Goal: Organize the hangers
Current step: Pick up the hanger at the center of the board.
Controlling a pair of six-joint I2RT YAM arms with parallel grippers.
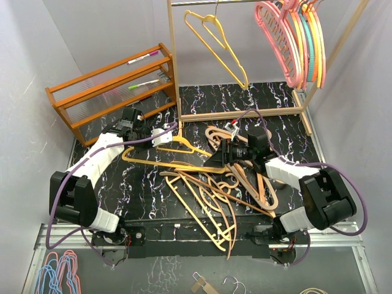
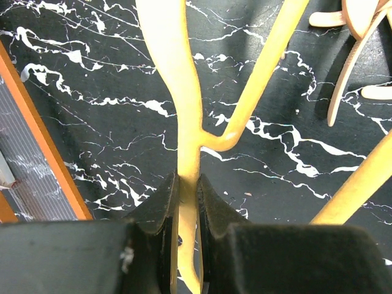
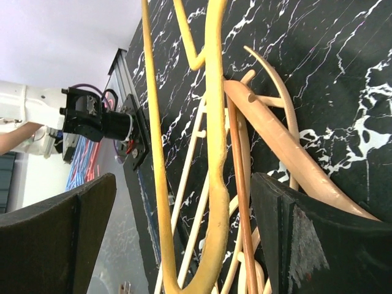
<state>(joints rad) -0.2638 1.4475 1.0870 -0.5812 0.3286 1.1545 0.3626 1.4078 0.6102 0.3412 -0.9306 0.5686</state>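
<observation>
Top external view: the left gripper (image 1: 164,136), jaws pinching a yellow hanger (image 1: 184,147) by one shoulder, sits near the rack (image 1: 110,92). The right gripper (image 1: 223,153), jaws spread, straddles tangled hangers (image 1: 211,196) at the centre of the table (image 1: 131,190). Bare marble lines the left edge.

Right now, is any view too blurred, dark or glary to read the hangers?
Top view: even light, sharp, only faint shadows under the hangers. Left wrist: fingers dark and out of focus, yellow hanger slightly soft, table crisp. Right wrist: fingers dark and blurred up close, hangers between them readable. No glare in any view.
</observation>
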